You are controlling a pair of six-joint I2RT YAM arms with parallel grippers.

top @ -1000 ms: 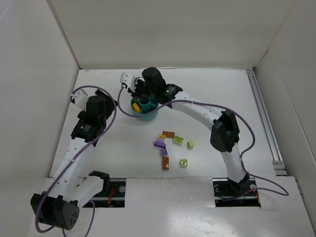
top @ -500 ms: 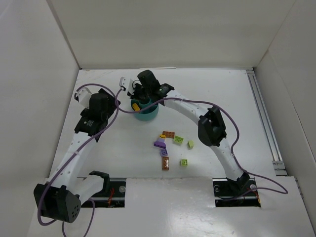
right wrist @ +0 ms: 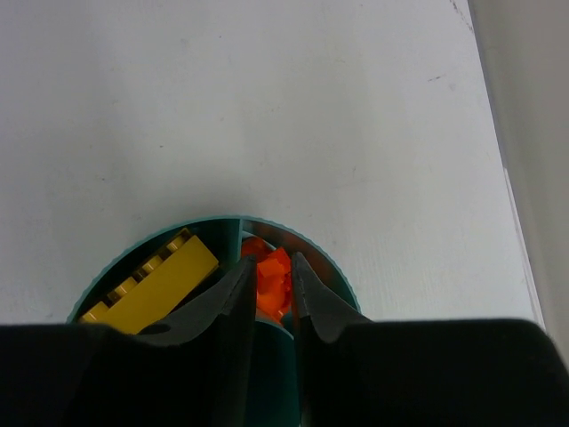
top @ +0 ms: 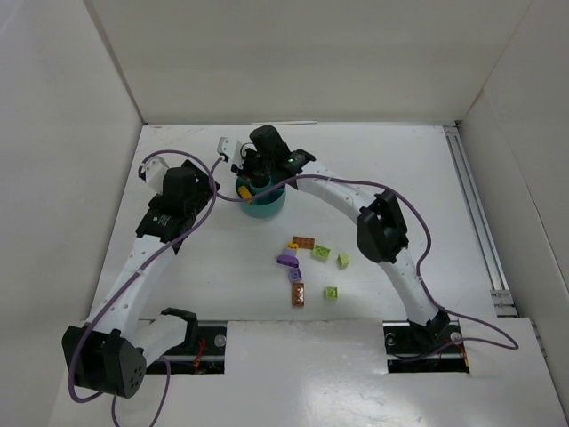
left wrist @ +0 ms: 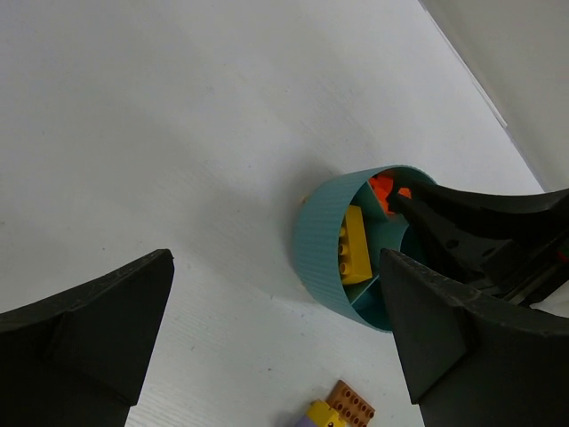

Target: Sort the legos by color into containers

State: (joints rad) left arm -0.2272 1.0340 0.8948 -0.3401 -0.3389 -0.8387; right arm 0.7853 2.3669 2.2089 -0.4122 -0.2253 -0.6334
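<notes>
Hanging right gripper [right wrist: 269, 260] tip-down inside round teal plastic dish [left wrist: 316, 240], over a compartment on its far side. Showing only a narrow slit between jaws, with small orange-red plastic brick [right wrist: 269, 286] in line with that slit. Not telling from either wrist view whether gripped or lying free. Standing left gripper [left wrist: 276, 267] spread to full width and empty, left of dish and apart from it, above white table [left wrist: 178, 133].

Locating dish toward far side of table, slightly left of centre. Locating loose bricks nearer and to the right, well apart from dish.

Counting dish contents:
- one long yellow brick [right wrist: 147, 286], in compartment just left of orange-red one
- at least one orange-red piece, possibly more, not separable

Counting eight loose bricks in overhead view:
- two brown-orange studded plates [top: 303, 241]
- three lime green bricks [top: 320, 253]
- two purple bricks [top: 286, 260]
- one tiny yellow piece [top: 292, 245]

Judging handling:
- expecting rigid, very light, smooth moulded plastic
- expecting no fragility, but a tendency to skid or flip under an off-centre pinch
- taking hold across two flat opposite side walls, jaws low to table, avoiding studs and corners
- expecting dish itself to shift if nudged
</notes>
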